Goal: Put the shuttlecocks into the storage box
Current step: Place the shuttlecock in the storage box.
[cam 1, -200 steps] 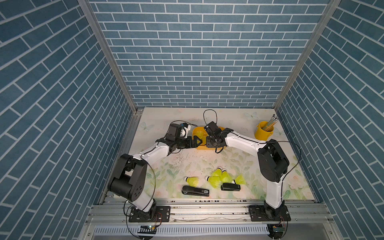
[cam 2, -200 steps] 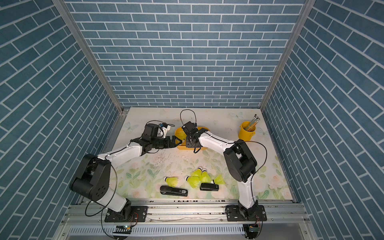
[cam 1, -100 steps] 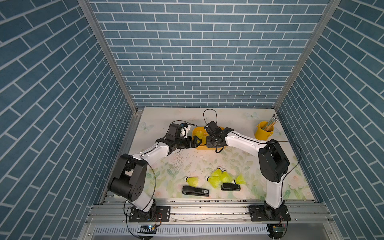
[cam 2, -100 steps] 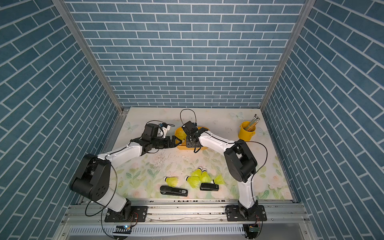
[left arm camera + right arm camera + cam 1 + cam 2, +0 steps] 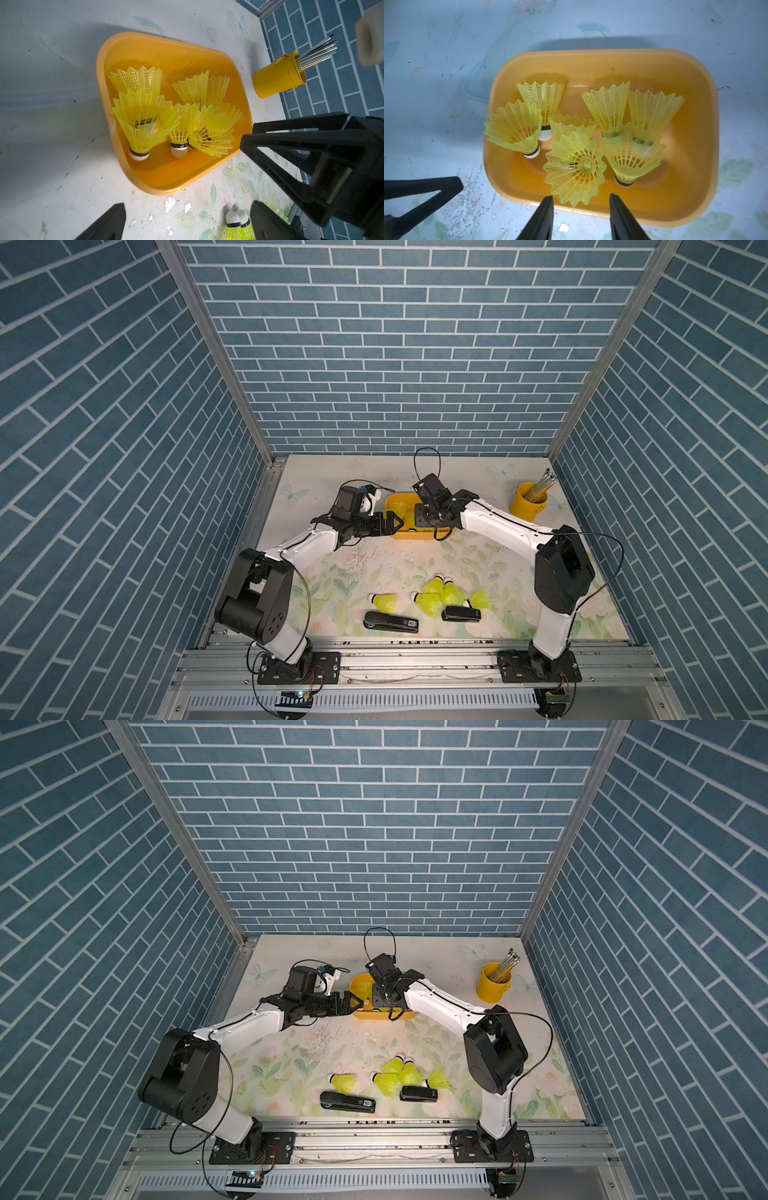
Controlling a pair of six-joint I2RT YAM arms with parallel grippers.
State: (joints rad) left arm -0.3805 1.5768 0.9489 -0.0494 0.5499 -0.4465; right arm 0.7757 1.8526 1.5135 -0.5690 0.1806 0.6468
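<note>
- both top views: cam head sits high over the 6 o'clock edge of the table (image 5: 374,568), tilted down toward 12 o'clock, far enough back to fit all of it; the 2 overlap almost fully
- left wrist: close, low slant past the left gripper (image 5: 187,204), hitting the storage box (image 5: 166,182) from about its 9 o'clock
- right wrist: closer, near straight down past the right gripper (image 5: 580,196) into that box
- both wrist cams share the box; the pencil cup (image 5: 276,81) at the table's 2 o'clock shows in the left wrist and top views only
</note>
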